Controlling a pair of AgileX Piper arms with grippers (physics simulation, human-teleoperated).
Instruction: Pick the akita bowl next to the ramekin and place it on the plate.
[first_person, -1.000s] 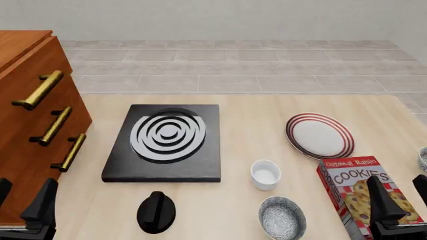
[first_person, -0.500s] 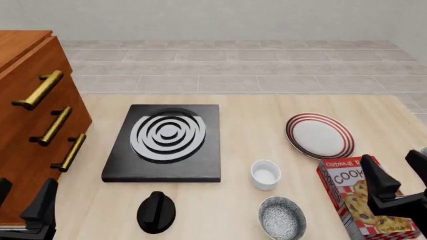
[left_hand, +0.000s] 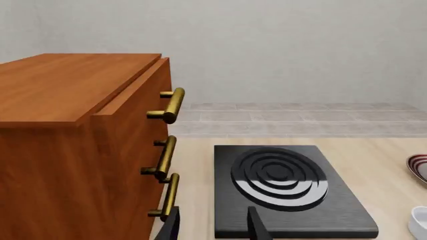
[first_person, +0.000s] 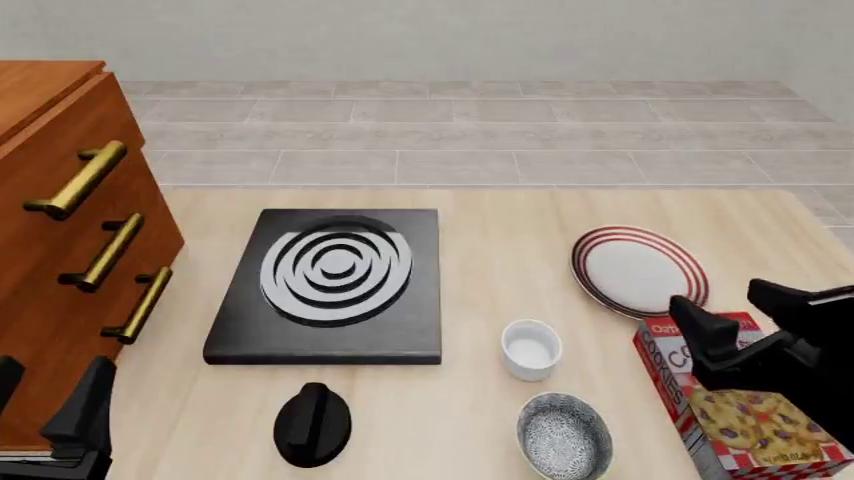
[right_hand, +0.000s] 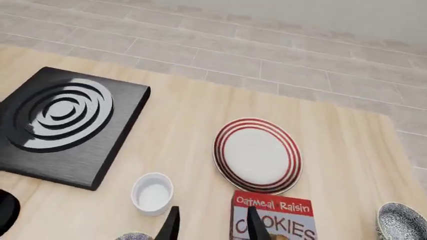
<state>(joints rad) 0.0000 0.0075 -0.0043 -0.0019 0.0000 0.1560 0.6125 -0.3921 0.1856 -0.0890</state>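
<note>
Wood table (first_person: 534, 215): light and pale, everything sits on it.
Drawers (first_person: 60, 230): brown, gold handles, at 9 o'clock.
Stove block (first_person: 334, 285): black with white rings, near the middle.
Cookie box (first_person: 747, 420): red, at 4 o'clock, under the right gripper (first_person: 747, 320), fingers spread, holding nothing.
Plate (first_person: 641, 270): red rings, at 3 o'clock.
Akita bowl (first_person: 565, 437): speckled, at 5 o'clock, just beside the ramekin (first_person: 531, 349).
Left gripper (first_person: 47, 405): at 8 o'clock, fingers apart, holding nothing.
</note>
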